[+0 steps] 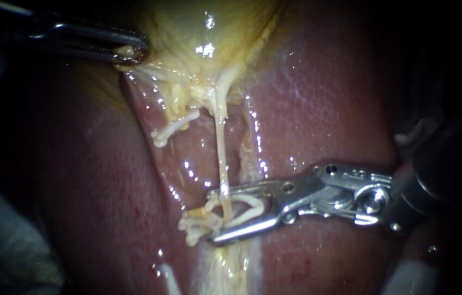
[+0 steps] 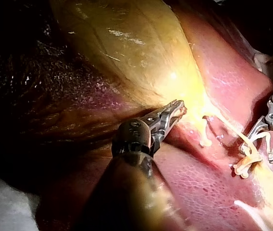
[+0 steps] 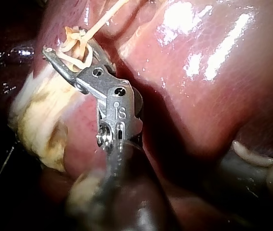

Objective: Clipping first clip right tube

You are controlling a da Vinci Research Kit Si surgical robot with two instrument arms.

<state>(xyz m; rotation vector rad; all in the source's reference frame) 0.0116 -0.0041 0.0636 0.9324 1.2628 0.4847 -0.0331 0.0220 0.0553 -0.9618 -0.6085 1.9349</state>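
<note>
Claw of right instrument (image 1: 213,216) wide apart, carrying open white clip (image 1: 250,203); right tube (image 1: 221,158) crosses inside claw, ready for closing. Claw of left instrument (image 1: 130,53) closed on gallbladder (image 1: 198,27) edge, probably to hold tube taut above liver (image 1: 318,109).

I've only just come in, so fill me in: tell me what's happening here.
My left instrument has its claw shut on the edge of the glistening yellow gallbladder, above the dark red liver. My right instrument carries an open white clip in its claw, set around the thin pale right tube. The clip is not yet squeezed shut.
</note>
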